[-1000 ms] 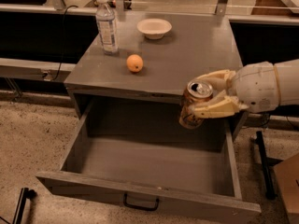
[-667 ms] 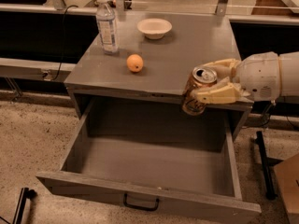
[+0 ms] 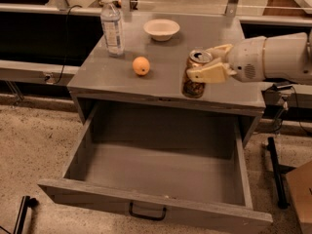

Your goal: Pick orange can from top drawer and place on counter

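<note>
Near-upright orange can [image 3: 194,86] in hand [image 3: 198,62] over counter [image 3: 165,73]

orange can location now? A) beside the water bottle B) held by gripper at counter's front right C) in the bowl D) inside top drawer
B: the gripper is shut on the orange can at the front right of the counter, not inside the open top drawer.
</note>
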Controlling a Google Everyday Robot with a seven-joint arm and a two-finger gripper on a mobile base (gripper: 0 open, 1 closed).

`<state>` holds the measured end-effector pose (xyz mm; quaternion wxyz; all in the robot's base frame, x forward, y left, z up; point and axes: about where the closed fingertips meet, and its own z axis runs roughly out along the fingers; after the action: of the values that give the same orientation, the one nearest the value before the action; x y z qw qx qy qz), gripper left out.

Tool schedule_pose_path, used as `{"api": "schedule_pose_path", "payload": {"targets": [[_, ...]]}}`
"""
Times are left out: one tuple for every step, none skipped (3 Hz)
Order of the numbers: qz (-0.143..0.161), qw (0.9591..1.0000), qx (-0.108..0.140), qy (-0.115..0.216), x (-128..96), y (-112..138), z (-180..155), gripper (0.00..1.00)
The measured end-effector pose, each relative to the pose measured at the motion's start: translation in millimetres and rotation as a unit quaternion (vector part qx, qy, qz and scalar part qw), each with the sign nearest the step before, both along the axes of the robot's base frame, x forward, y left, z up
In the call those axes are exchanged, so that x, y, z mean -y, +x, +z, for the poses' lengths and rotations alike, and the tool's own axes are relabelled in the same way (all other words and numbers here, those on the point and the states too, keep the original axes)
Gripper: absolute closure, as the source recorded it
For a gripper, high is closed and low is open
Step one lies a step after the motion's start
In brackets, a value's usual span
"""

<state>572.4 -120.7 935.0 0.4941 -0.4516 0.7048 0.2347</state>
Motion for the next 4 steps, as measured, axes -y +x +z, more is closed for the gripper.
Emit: {"api": "schedule_pose_path", "payload": {"targets": [[-0.045, 0.9983, -0.01, 0.036, -6.4, 22.8, -16.7, 1.0], [-0.058, 0.9975, -0.001, 0.04, -7.3, 30.1, -13.1, 1.0], [-0.058, 0.9973, -0.002, 0.045, -12.8, 39.2, -14.9, 1.0], [-0.072, 0.997, -0.008, 0.03, -14.1, 49.8, -19.4, 1.0]]}}
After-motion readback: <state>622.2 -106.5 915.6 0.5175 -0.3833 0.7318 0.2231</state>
